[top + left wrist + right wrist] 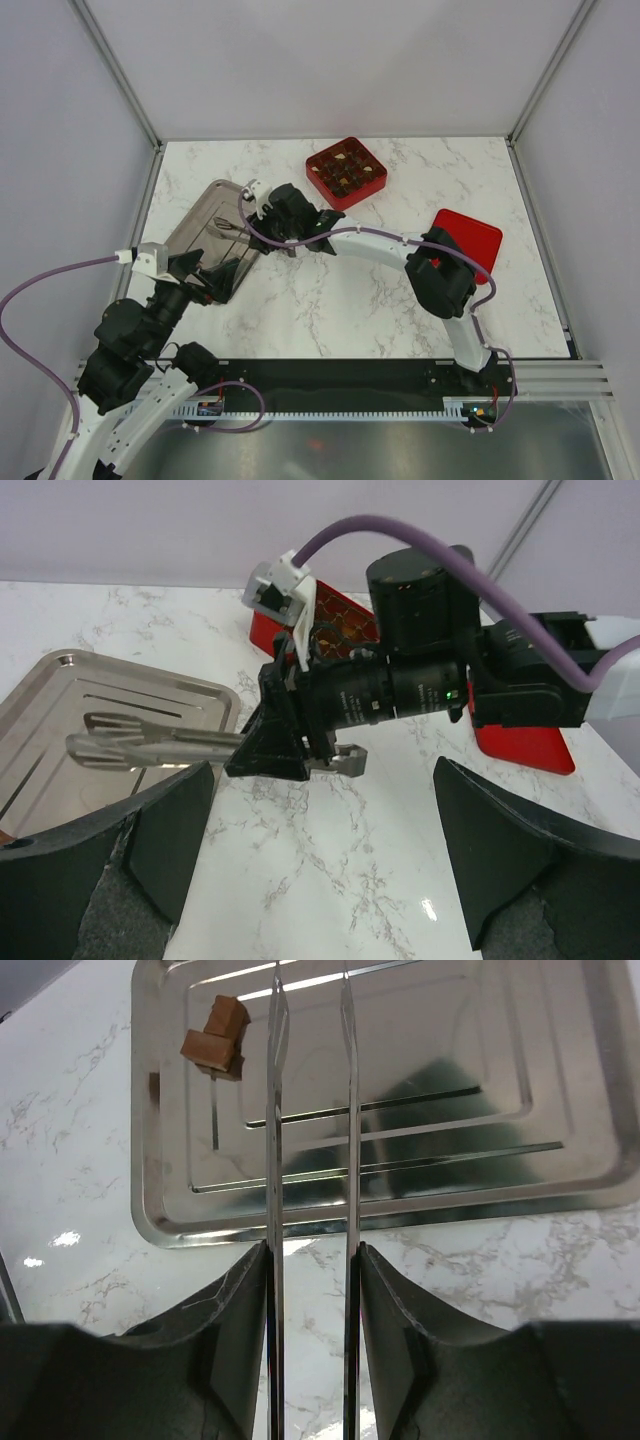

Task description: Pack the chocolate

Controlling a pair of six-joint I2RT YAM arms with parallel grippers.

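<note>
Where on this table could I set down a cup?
Bare marble lies in the near middle, between the tray, the red lid and the near edge, and at the far left behind the tray. It is crowded around the tray, where the left arm and right arm meet.

The right arm (380, 243) slants across mid-table from base to tray (195, 215), barring the straight path from near edge to red box (345, 172). The right gripper (312, 1260) clamps tongs (275, 1110) over the tray's middle; chocolate (215, 1035) lies just beside one tong arm, by a tray corner, uncovered. The left gripper (320, 820), fingers (165, 830) spread, crowds the tray's near end. The red lid (478, 235) fills the right side. Bare table top (330, 310) between the arms.
</note>
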